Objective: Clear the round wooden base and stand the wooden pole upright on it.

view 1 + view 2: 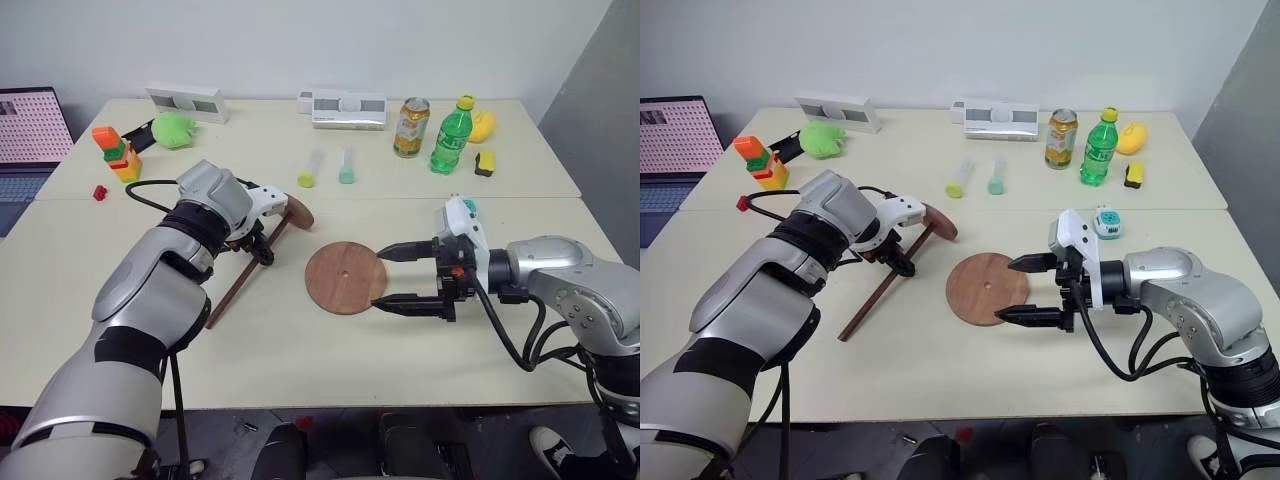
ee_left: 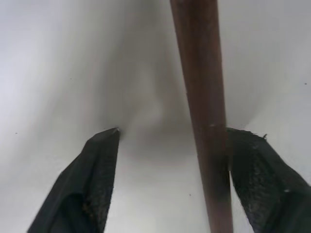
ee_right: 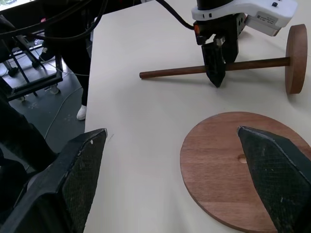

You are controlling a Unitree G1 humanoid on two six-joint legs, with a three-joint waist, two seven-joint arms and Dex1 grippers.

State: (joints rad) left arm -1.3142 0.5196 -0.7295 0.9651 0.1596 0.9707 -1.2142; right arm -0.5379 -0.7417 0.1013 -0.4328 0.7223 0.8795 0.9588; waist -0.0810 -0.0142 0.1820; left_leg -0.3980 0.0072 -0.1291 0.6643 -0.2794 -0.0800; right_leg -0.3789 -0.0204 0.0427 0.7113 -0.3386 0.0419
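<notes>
On table: thin dark wooden pole [image 3: 184, 71], disc-ended.

Counter [image 1: 300, 370] pale cream, plain. Round wooden base [image 1: 345, 278] reddish-brown, faint grain, pale centre hole. Wooden pole [image 1: 240, 282] dark brown, its end disc reddish-brown. Left end effector [image 1: 902, 262] black fingers on white housing; right end effector [image 1: 1032, 291] black fingers, textured pads, white-and-black body. Far right: bottle [image 1: 451, 136] green with yellow cap, can [image 1: 411, 127] yellow-gold. Two clear tubes [image 1: 312, 170], yellow-green and mint caps. Far left: blocks [image 1: 117, 152] orange, green, red, yellow; plush [image 1: 174, 129] lime green. Laptop screen [image 1: 30, 125] pink dotted pattern.
</notes>
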